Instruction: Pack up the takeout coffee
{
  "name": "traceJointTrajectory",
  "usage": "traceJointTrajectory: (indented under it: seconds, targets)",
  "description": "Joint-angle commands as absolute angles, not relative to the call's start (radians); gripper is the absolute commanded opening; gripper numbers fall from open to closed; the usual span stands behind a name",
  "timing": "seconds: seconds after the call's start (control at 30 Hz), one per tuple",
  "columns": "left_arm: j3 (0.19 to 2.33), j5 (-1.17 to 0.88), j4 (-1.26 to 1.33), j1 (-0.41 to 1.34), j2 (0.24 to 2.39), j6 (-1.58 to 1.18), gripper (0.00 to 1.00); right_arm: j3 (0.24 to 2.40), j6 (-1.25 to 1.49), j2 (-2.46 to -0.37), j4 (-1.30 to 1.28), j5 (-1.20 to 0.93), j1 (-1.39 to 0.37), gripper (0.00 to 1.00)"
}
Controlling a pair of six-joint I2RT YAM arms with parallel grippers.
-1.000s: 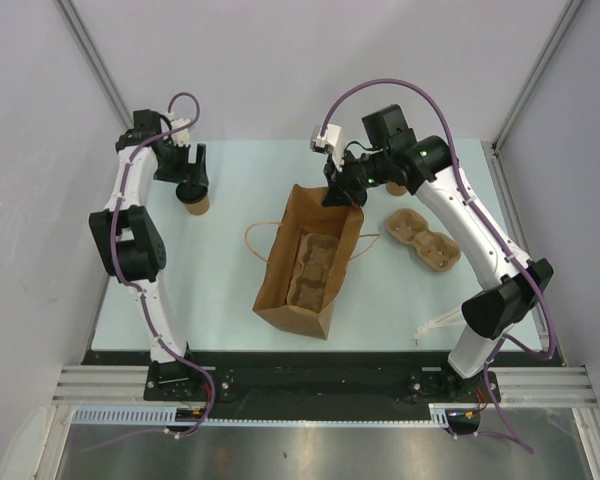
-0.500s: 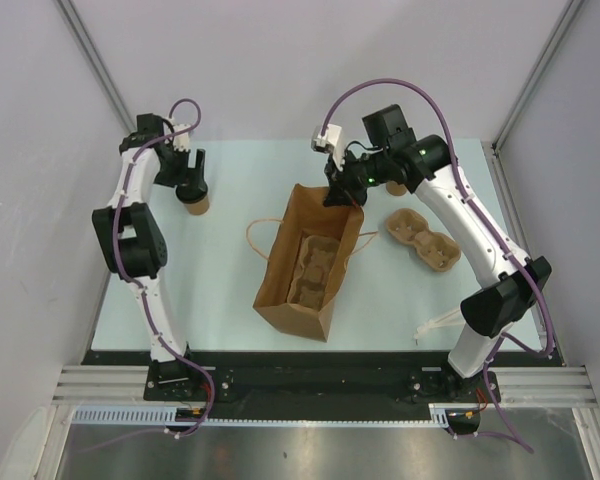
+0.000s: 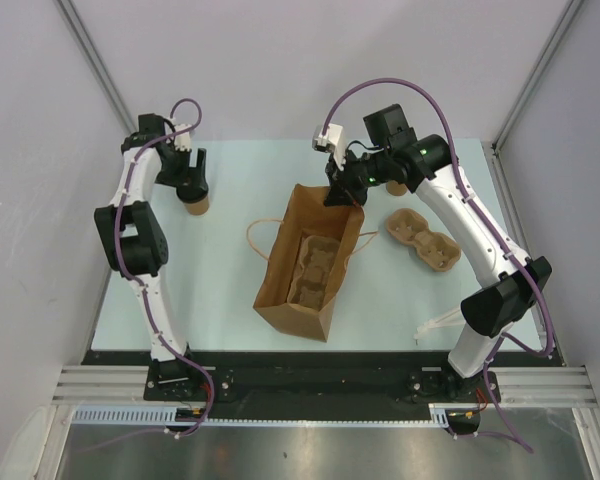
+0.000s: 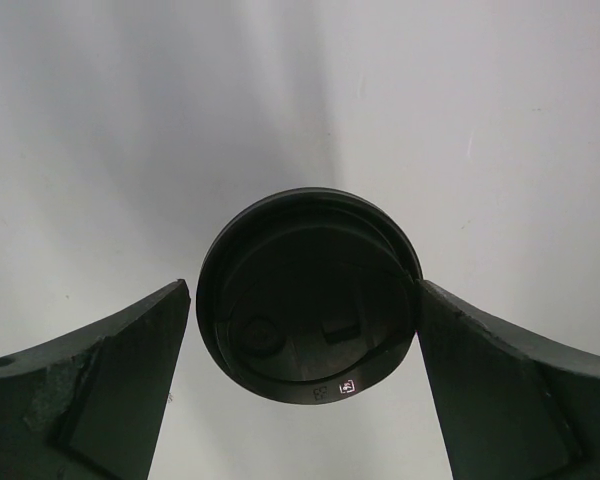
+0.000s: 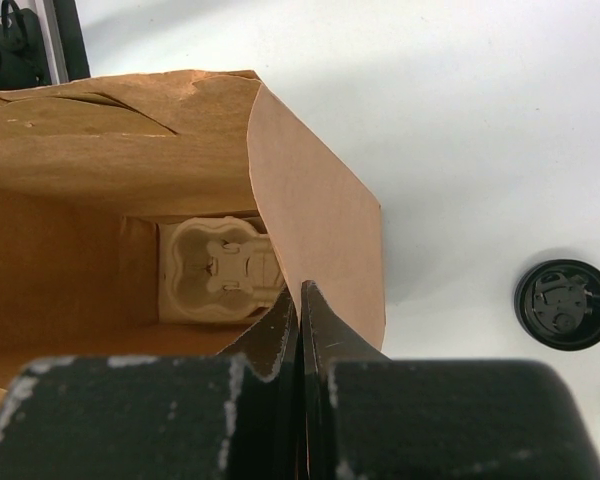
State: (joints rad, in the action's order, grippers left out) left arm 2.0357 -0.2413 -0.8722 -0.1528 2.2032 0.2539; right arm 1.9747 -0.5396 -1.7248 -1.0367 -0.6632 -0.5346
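While seen from above, takeout coffee (image 3: 198, 207): found at the worktop's (image 3: 210, 300) far left, under the left arm's (image 3: 130, 215) tip.
paper bag (image 3: 280, 270): open, mid-worktop.
Left wrist, left fingers (image 4: 110, 390): held spread, black lid (image 4: 308, 295) between.
Right wrist, right fingers (image 5: 280, 335): pressed together, bag wall pinched.

Centre of the overhead view: a brown paper bag (image 3: 280, 255) stands open on the pale table (image 3: 200, 300), mouth up, with a twine handle (image 3: 258, 236) looping out to its left. Down inside, a moulded-pulp cup tray (image 3: 315, 268) lies flat on the bag's bottom. To the right of the bag, near it but not touching, a second pulp tray (image 3: 425, 238) lies on the table. In the right wrist view, a small round black lid (image 5: 565, 303) sits at the right edge of the frame, on the table beside the bag. Lower right overhead, a thin clear thing (image 3: 435, 325), too small to name
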Motion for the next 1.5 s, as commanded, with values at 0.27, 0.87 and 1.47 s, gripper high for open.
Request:
traceJointTrajectory:
  seconds: [0.27,0.87,1.47]
  targets:
    - [2.091,-0.294,-0.900,-0.181,2.256,0.192,0.96,1.982,-0.534,-1.717,-1.037,-0.695,-0.529,0.00]
    - [2.244,-0.530,-1.074,-0.187,2.020,0.262,0.42,1.956,-0.486,-1.704,-1.028,-0.698,-0.528,0.00]
    - [2.309,-0.811,-0.943,0.323,1.493,0.141,0.32,1.933,-0.331,-1.721,-0.927,-0.658,-0.506,0.00]
